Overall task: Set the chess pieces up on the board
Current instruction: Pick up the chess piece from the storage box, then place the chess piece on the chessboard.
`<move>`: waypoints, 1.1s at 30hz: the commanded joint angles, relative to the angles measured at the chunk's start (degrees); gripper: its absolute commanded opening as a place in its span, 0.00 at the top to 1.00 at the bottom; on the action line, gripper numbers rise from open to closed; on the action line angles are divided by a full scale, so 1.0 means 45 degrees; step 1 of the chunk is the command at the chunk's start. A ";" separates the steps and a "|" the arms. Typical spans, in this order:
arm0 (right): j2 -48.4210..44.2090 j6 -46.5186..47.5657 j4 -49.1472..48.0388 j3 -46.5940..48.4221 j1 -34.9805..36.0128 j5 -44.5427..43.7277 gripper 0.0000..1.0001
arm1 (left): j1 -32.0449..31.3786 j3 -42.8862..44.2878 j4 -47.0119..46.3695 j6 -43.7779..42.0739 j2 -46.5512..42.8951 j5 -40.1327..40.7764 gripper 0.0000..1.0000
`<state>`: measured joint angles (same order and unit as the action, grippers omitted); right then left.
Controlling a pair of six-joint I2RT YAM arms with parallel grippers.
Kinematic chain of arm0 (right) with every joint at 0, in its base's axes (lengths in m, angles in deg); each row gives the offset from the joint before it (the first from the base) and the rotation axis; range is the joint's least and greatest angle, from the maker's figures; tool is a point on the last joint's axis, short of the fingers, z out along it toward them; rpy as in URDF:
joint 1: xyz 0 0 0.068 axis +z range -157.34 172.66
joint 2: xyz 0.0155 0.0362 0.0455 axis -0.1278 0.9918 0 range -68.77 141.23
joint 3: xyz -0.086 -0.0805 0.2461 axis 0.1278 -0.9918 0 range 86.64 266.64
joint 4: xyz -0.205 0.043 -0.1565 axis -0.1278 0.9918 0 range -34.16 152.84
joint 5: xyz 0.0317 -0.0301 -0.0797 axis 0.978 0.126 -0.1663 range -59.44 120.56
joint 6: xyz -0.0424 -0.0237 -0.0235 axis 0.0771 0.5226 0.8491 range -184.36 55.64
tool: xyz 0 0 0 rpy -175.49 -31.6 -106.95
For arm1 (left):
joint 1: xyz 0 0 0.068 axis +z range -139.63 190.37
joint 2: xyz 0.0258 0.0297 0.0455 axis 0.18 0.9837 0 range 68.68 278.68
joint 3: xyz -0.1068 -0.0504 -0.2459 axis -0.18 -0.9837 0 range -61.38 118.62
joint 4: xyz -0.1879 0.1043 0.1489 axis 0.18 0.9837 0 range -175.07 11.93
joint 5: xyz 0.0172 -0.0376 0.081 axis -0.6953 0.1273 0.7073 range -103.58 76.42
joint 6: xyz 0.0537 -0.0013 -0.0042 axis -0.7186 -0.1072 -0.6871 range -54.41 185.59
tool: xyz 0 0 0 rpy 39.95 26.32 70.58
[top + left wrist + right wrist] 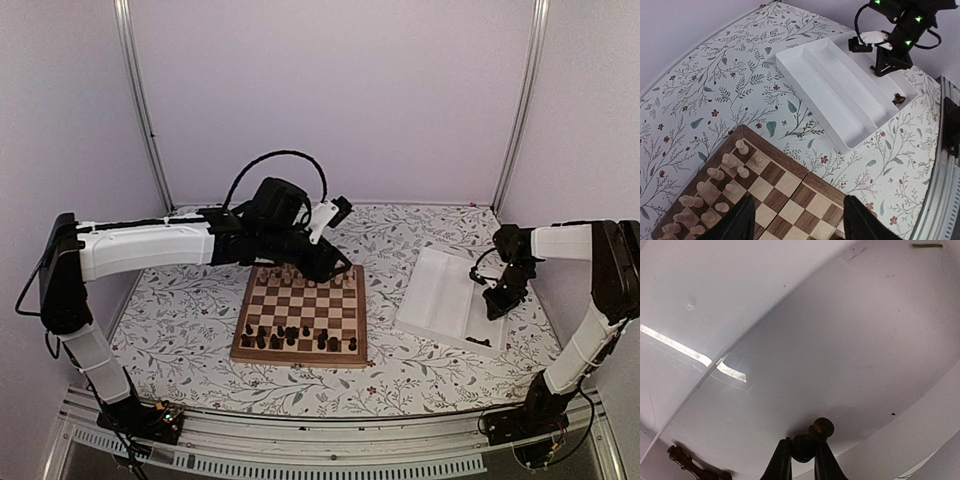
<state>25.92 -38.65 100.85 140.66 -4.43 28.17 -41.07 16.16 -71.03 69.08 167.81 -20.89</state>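
while the floral tablecloth (180,320) carries everything, the chessboard (305,305) at its middle is the landmark. pale chessmen (715,192) fill the board's far rows and dark chessmen (290,338) line its near rows, with gaps i cannot count from above. the white ridged tray (440,290) lies to the right of the board, apart from it. the left gripper (799,212) hovers over the board's far side, jaws spread wide with nothing between them. the right gripper (801,455) is down in the tray's channel farthest from the board, its fingers clenched on a dark pawn (821,428) whose round head pokes out past the fingertips. one more dark piece (690,465) lies on its side in the same channel, near the gripper; its kind is too blurred to tell.

judging by this, the step in hand is picking the pawn out of the tray, with most of the dark side seated. the next move would call for a straight lift clear of the tray wall, a carry left to the board, and a descent onto a vacant near-row square without toppling neighbours. the pawn may not be upright in the grip, so landing it on its base needs care.
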 commanded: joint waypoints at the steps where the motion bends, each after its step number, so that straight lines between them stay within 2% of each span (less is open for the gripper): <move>1: -0.0959 0.0294 -0.0507 -0.0035 -0.0103 0.0086 0.95 | -0.0190 0.0601 -0.0693 0.0012 0.0162 -0.0288 0.38; 5: -0.1061 0.0426 -0.0534 0.0659 -0.0161 0.0236 0.97 | -0.0190 0.0921 -0.0816 0.0016 0.0427 -0.0680 0.38; 9: -0.1803 0.1265 -0.0217 0.1087 -0.0163 0.2285 0.98 | -0.0180 0.0583 -0.1678 -0.0019 0.0572 -0.0819 0.37; 15: -0.3545 0.2888 0.1065 0.1681 -0.0076 0.6667 0.94 | -0.0141 0.1682 -0.2362 0.0873 0.2072 -0.2650 0.37; 21: -0.3276 0.3147 0.1969 0.2497 0.1358 0.9361 0.92 | -0.0131 0.2624 -0.4347 0.2747 0.3671 -0.4624 0.37; 27: -0.2719 0.3058 0.1726 0.2638 0.3096 0.9472 0.92 | -0.0149 0.3267 -0.6583 0.5310 0.4998 -0.5966 0.38; 33: -0.2398 0.2938 0.1681 0.3021 0.3654 0.9546 0.91 | -0.0223 0.3407 -0.8455 0.7526 0.5913 -0.7067 0.40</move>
<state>14.38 -25.73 108.26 151.76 10.94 69.24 -41.13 29.67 -100.08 93.95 192.03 -47.01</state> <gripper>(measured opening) 0.122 0.608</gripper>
